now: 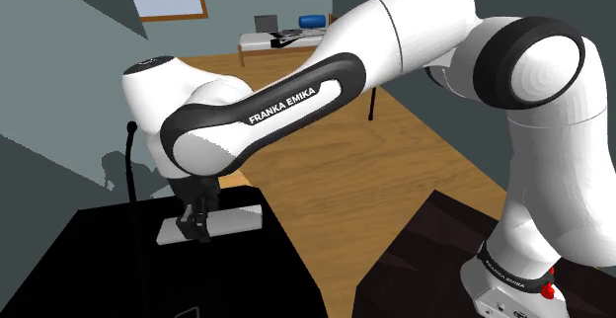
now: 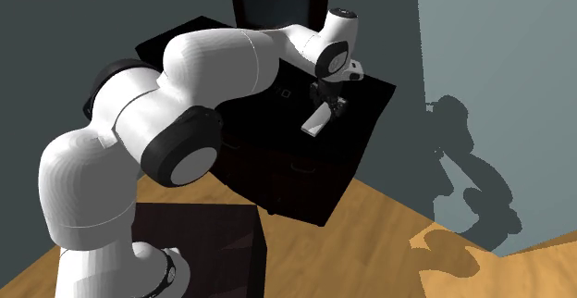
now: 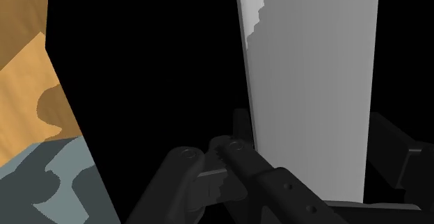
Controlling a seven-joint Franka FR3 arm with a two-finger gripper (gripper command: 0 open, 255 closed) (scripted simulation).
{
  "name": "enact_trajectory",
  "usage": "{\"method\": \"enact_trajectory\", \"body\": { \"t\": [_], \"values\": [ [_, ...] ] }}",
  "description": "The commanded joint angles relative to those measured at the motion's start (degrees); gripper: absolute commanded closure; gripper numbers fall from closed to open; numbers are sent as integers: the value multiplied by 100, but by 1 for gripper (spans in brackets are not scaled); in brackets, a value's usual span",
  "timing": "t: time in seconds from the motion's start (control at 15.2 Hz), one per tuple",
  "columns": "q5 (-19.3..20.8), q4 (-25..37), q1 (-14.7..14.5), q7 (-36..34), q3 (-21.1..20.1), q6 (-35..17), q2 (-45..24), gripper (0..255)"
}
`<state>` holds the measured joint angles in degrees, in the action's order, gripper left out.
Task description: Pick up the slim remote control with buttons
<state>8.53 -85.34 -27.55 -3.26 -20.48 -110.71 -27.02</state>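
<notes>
Tabletop [image 1: 69, 267] is flat black, some dark cabinet sort of thing, with a wood floor [image 1: 415, 168] around it and grey-blue walls [image 2: 490, 55] behind it. The slim remote control [image 1: 237, 219] is near one edge of that tabletop. It's drawn as a plain pale grey slab, so no buttons can be made out, and the black jaws are clamped onto one end, a finger on each long side. Can't tell if it's lifted off the tabletop at all.
</notes>
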Motion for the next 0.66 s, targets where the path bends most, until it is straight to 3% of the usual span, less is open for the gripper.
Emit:
{"method": "enact_trajectory", "body": {
  "t": [0.0,0.59],
  "values": [
    [-15,82,-9,-3,-12,120,40,255],
    [-53,522,-31,23,-35,631,117,255]
  ]
}}
